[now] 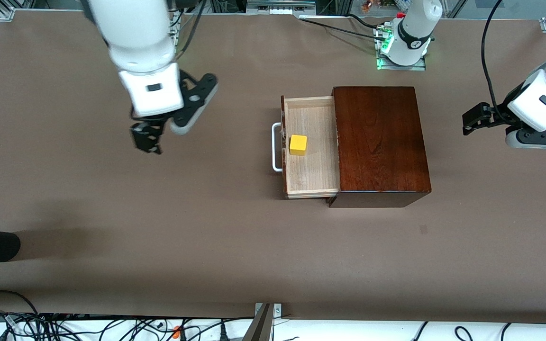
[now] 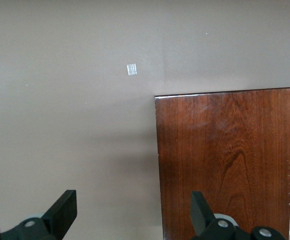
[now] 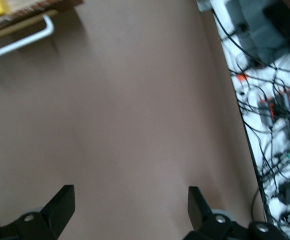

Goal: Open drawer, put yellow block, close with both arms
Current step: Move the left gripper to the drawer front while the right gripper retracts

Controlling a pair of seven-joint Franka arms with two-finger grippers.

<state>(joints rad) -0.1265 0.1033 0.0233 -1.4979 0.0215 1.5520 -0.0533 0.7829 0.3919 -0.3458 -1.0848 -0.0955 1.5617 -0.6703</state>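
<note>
Yellow block (image 1: 298,144) in open drawer (image 1: 312,180); right pincer (image 1: 147,137), left pincer (image 1: 476,118) spread wide, empty.

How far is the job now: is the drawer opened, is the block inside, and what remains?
Done: the pale wooden drawer is pulled out of the dark reddish-brown wooden box, and the small yellow block lies inside. In hand: nothing; the left gripper and right gripper are open over bare table. Left: closing the drawer.

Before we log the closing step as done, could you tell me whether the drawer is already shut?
No, the drawer stands pulled out of the wooden box, with the yellow block lying in its open tray.
</note>
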